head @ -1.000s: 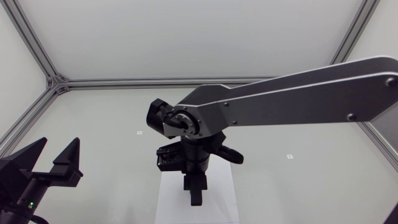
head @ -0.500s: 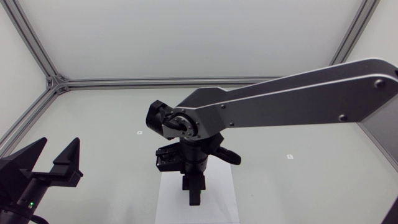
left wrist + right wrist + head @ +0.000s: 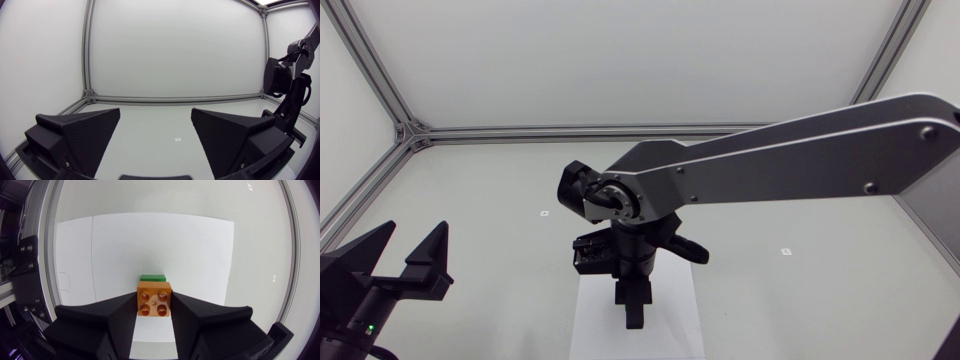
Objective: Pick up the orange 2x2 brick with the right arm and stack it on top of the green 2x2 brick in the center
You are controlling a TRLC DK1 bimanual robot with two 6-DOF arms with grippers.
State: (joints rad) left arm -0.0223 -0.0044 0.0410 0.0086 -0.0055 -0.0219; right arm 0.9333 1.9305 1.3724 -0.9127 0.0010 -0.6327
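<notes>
Orange 2x2 brick (image 3: 154,303) is clamped in your right gripper (image 3: 154,309), green 2x2 brick (image 3: 152,278) pokes out just ahead of it and looks lower, so you likely need a small forward nudge before lowering.

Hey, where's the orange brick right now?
In the right wrist view the orange brick is clamped between the fingers of the right gripper, over the white sheet, with the green brick just ahead of it.

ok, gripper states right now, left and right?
Left gripper: open, empty.
Right gripper: shut on the orange brick.
</notes>
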